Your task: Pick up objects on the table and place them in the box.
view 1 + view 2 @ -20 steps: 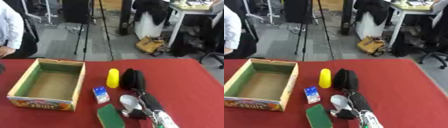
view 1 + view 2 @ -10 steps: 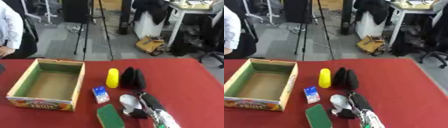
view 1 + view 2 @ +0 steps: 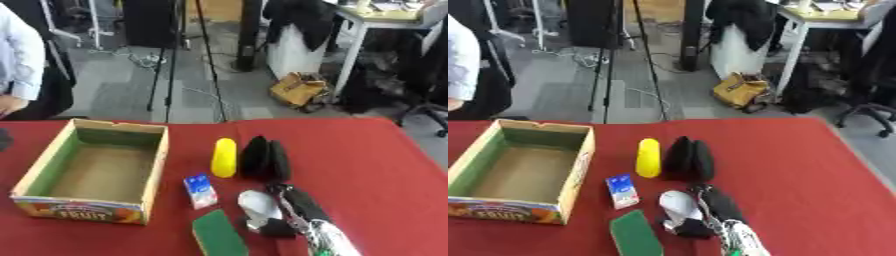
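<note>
The desk [image 3: 367, 165] is covered in red cloth. At its left stands an open cardboard box [image 3: 92, 175] with a green inner rim and fruit print on the near wall; its interior holds nothing.

Right of the box, near the desk's middle, stands a yellow cup, upside down. Just beside it on the right, touching or nearly so, sits a black pouch-like object [image 3: 265, 158]. Nearer the camera, a small blue and white carton [image 3: 201, 191] lies between the box and the other items. A green sponge-like block [image 3: 219, 234] lies at the near edge, partly cut off by the frame.

The right hand [image 3: 293, 215] enters from the lower edge, dark with a pale wrist section. It rests over a white rounded object [image 3: 677, 206], and its fingers are open, not closed on that object. The left hand is not visible in either view.
</note>
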